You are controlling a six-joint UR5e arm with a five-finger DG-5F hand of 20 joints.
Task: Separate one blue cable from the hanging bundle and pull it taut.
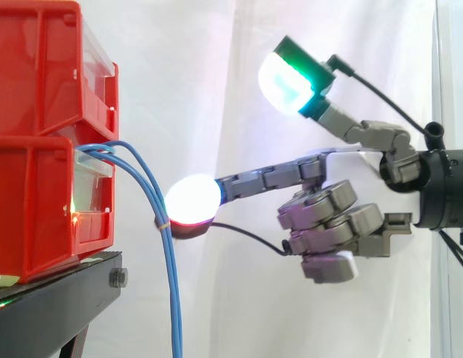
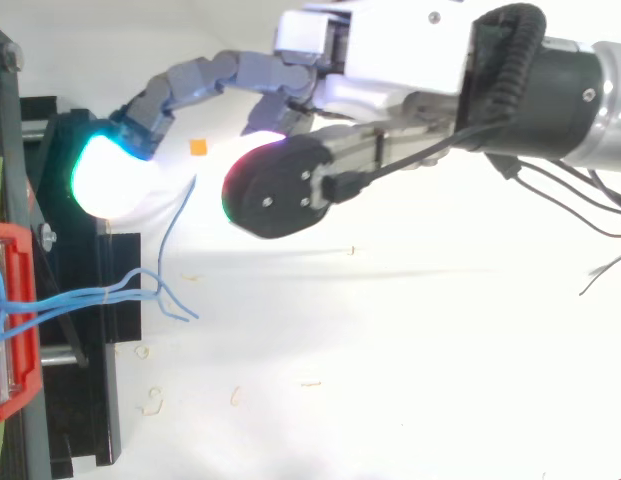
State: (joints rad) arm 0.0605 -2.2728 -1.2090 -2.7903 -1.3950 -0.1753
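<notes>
Hand [image 2: 390, 60] | fingers [image 1: 268, 177] spread, pinching nothing | one fingertip [image 1: 192, 198] beside blue cables [image 1: 175, 321] | cables hang from red bins [image 1: 37, 89]

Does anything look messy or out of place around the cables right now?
Slightly. In the top view, small pale scraps lie scattered on the white surface near the hanging blue cables, and a small orange piece sits apart from them. They look like stray litter.

Side and overhead cameras share blue cables [image 1: 170, 283].
</notes>
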